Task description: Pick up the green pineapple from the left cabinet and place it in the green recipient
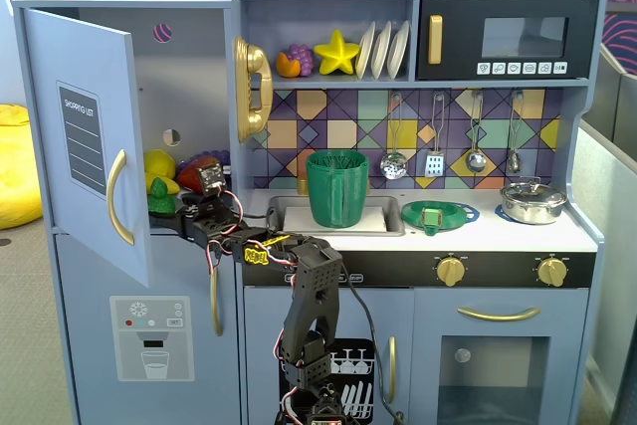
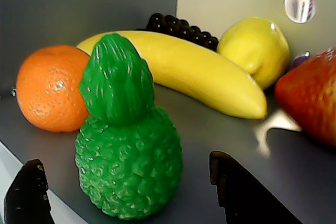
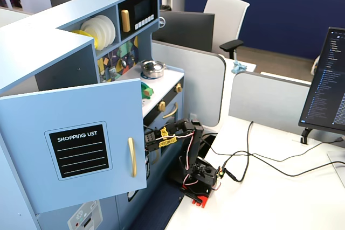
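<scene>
Early stage, nothing grasped yet. Gripper (image 2: 128,195) is reaching into the left cabinet (image 1: 189,87), door swung open. In the wrist view the fingers (image 2: 239,192) are spread, one tip at 7 o'clock and one at 5 o'clock of the green pineapple (image 2: 126,140), neither visibly touching it. Pineapple stands upright on the shelf, orange (image 2: 50,87) at its 10 o'clock, banana (image 2: 194,72) behind. Left: close, lift out, carry to the green recipient (image 1: 337,188) in the sink (image 1: 289,214), release.
</scene>
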You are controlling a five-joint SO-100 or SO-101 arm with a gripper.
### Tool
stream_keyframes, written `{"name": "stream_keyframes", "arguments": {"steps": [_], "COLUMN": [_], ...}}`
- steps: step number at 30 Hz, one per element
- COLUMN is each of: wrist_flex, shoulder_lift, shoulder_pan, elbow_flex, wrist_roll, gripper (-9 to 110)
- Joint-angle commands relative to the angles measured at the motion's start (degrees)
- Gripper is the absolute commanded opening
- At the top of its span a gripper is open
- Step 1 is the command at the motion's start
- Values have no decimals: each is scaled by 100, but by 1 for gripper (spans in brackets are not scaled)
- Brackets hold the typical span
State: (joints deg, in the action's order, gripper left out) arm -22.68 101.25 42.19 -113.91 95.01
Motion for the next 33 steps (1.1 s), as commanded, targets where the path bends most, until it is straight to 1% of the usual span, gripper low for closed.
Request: {"name": "stream_keyframes", "arguments": {"steps": [1, 15, 19, 20, 21, 23, 24, 25, 29, 33], "wrist_flex": [-220, -343, -308, -308, -281, -167, -97, 0, 334, 765], "shoulder_lift": [-9, -1063, -1617, -1731, -1811, -1837, -1811, -1758, -1292, -237], "shoulder_pan": [26, 246, 176, 158, 149, 149, 167, 185, 316, 492], "elbow_flex": [536, 1433, 2013, 2162, 2259, 2347, 2347, 2320, 2013, 1274], "wrist_roll": [-149, -158, -316, -343, -396, -466, -466, -448, 70, 1204], "gripper": [33, 32, 29, 26, 20, 3, 0, 0, 0, 0]}}
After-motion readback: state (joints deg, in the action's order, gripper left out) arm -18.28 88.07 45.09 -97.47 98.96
